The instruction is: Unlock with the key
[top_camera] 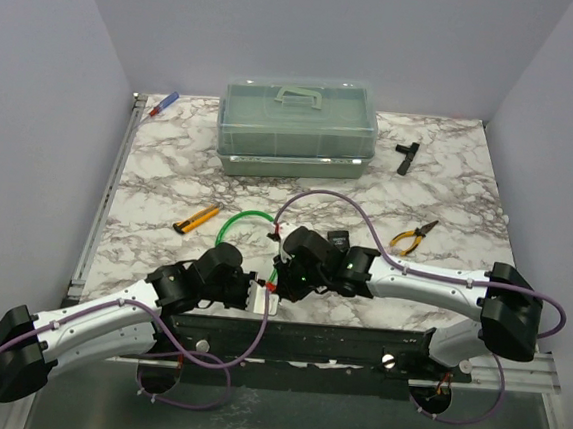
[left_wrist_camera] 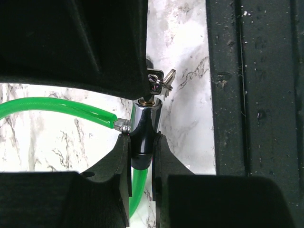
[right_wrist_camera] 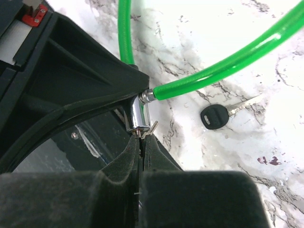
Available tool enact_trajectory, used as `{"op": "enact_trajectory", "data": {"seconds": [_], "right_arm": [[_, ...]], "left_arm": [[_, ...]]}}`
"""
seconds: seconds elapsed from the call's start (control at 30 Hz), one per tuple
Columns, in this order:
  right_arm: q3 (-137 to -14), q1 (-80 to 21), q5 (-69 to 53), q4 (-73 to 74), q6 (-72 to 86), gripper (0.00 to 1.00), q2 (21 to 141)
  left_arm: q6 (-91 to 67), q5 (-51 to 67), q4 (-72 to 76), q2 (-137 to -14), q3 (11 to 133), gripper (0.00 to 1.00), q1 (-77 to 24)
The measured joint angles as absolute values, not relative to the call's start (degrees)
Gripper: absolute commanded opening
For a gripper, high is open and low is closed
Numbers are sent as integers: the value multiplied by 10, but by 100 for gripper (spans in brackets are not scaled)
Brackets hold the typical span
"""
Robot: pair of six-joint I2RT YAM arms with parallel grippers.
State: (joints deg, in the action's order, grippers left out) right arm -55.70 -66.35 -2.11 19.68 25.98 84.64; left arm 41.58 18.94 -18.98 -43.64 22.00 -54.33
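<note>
Our left hand (left_wrist_camera: 141, 145) clamps the chrome lock barrel (left_wrist_camera: 146, 121) of the green cable (left_wrist_camera: 57, 108); our right hand (right_wrist_camera: 141, 142) pinches the key (left_wrist_camera: 153, 89) (a second key (right_wrist_camera: 212, 117) lies on the surface (right_wrist_camera: 190, 28)).

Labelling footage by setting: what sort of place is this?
Probably a robotics test cell: two white-and-black robot arms bolted to a marble-patterned table, plain lilac walls around, a translucent green toolbox.

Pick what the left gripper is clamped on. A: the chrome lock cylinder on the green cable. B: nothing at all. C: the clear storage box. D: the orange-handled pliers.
A: in the left wrist view the left gripper squeezes the chrome lock cylinder from both sides.
</note>
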Motion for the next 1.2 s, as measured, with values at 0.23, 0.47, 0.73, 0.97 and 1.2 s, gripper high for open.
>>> {"op": "enact_trajectory", "data": {"seconds": [0.23,0.47,0.73,0.97,1.2], "right_arm": [[-561,-664,-1,200,286,17,845],[-561,-662,36,203,287,37,821],[-561,-662,74,205,274,83,789],[-551,-662,127,207,262,86,747],[-502,-662,178,205,239,86,708]], "left_arm": [[415,182,-184,-436,220,0,-541],[413,202,-161,-424,220,0,-545],[412,211,-150,-420,220,0,-545],[412,212,-150,-420,220,0,-545],[411,213,-150,-418,220,0,-545]]}}
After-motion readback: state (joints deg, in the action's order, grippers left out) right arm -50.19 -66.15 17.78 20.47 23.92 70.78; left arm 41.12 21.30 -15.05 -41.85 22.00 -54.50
